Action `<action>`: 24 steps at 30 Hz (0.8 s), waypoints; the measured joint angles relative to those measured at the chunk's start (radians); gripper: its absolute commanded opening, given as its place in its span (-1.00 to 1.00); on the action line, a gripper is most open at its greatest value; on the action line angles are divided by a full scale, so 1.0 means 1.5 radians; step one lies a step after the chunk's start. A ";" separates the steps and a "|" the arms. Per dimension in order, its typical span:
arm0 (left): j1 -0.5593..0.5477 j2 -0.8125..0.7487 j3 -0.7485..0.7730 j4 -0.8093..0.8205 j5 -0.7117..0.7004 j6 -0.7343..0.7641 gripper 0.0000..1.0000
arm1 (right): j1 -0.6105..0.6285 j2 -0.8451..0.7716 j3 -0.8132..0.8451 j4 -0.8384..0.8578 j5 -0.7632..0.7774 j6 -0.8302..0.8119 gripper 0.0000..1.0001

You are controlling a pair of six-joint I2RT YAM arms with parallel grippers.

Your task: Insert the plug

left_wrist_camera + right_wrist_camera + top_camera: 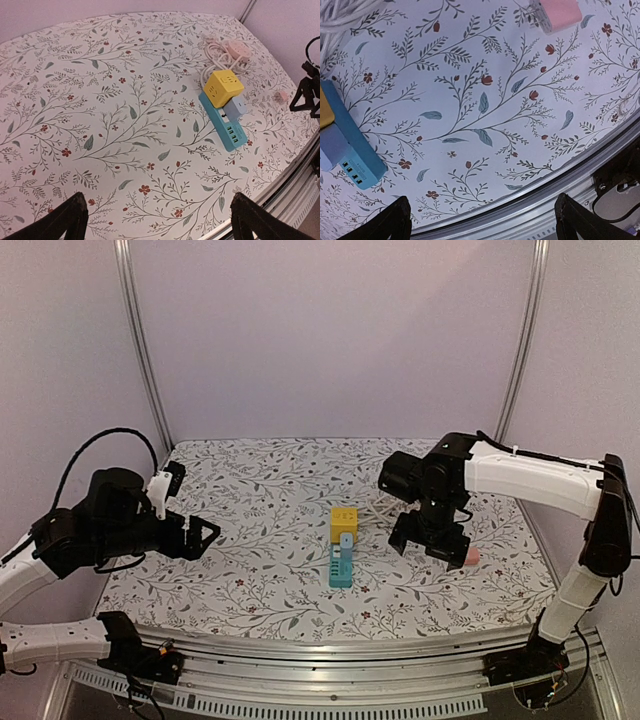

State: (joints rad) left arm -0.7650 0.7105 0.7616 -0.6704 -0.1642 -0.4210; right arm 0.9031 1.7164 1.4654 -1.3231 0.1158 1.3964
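A teal power strip (341,566) lies mid-table with a yellow cube socket (344,521) at its far end and a grey-blue adapter (234,107) sitting on it. The strip also shows in the left wrist view (227,131) and the right wrist view (355,160). A small pink plug (471,556) lies on the cloth to the right of the strip, also at the top of the right wrist view (560,12). My right gripper (428,545) is open and empty above the cloth between strip and pink plug. My left gripper (205,537) is open and empty, far left of the strip.
A coiled white cable (215,52) with a round pink socket (239,48) lies to the right of the yellow cube. The table's metal front rail (555,200) runs close under the right gripper. The floral cloth (260,490) covers the table.
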 measured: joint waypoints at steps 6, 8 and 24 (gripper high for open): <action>0.000 -0.006 -0.001 0.001 0.003 0.002 0.99 | -0.103 -0.130 -0.139 0.031 -0.014 0.122 0.98; 0.000 -0.007 -0.001 0.001 0.005 0.002 0.99 | -0.145 -0.178 -0.185 0.045 -0.022 0.162 0.98; 0.000 -0.010 -0.003 0.005 0.016 0.003 0.99 | -0.391 -0.214 -0.264 0.162 -0.053 0.256 0.91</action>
State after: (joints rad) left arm -0.7654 0.6960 0.7570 -0.6628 -0.1410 -0.4164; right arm 0.3172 1.3956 1.0698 -1.0805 0.0360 1.7809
